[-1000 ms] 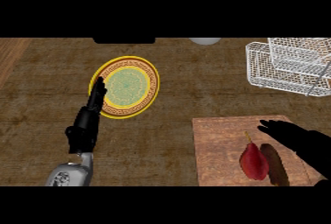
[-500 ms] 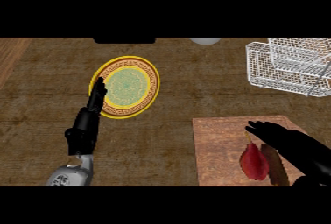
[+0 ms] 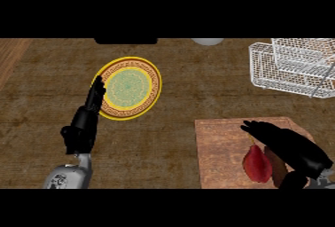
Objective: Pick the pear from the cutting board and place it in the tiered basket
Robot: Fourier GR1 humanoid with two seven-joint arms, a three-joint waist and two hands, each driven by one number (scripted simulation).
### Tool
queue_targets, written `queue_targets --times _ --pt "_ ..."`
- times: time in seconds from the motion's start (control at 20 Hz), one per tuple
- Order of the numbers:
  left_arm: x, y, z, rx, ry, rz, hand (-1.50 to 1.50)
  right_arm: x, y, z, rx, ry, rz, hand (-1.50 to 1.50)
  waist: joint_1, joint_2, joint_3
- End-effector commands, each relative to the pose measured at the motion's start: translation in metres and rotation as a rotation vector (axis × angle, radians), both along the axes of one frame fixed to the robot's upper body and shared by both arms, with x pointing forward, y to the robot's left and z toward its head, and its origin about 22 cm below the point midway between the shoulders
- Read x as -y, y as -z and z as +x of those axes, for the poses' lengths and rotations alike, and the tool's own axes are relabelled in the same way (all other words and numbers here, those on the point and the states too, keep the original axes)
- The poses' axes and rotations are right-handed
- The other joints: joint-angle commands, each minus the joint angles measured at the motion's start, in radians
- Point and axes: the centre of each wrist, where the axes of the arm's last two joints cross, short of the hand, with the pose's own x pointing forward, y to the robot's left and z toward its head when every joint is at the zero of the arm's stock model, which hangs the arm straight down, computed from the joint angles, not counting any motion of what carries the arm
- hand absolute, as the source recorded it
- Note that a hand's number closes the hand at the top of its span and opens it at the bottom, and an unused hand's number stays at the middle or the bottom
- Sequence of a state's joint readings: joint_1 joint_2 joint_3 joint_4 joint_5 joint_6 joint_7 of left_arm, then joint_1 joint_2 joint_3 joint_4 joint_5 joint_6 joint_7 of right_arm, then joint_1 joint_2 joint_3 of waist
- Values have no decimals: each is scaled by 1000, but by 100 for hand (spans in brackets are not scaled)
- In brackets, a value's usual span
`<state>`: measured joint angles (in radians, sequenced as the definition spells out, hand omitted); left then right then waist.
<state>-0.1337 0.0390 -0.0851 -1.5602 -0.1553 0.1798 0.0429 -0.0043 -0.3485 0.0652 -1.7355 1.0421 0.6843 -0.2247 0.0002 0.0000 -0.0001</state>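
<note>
Right robot hand [image 3: 288, 144], tapered red pear [image 3: 256, 165], thin stem

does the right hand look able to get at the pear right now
Probably yes: the right hand hangs over the cutting board just beside the pear, and nothing lies between them.

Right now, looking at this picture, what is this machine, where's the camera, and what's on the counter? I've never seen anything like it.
This is a humanoid robot's view from its own head, looking steeply down at a wooden counter. The two black shapes are its hands. The left hand rests open by the edge of a yellow-rimmed plate. The right hand is over a cutting board, beside a red pear, and holds nothing. A white wire tiered basket stands at the far right.
</note>
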Motion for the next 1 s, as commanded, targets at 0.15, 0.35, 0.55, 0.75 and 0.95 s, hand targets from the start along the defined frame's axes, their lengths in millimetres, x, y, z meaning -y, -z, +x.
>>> queue_targets --times 0.15,0.35,0.55,0.75,0.95 --pt "9 -17 15 14 -5 2 0 7 22 -20 -13 -6 2 -150 -5 -1 0" --pt "-4 -6 7 12 4 -12 0 4 14 -2 -13 6 40 -150 -2 0 0" --pt "-2 -6 3 -6 4 11 0 4 40 -8 -18 21 71 -150 -1 0 0" --pt "11 5 -11 8 -1 15 0 -6 40 -15 64 58 107 150 -1 -1 0" --pt "6 -6 -4 6 17 5 0 -7 47 -13 197 -28 40 150 0 -1 0"
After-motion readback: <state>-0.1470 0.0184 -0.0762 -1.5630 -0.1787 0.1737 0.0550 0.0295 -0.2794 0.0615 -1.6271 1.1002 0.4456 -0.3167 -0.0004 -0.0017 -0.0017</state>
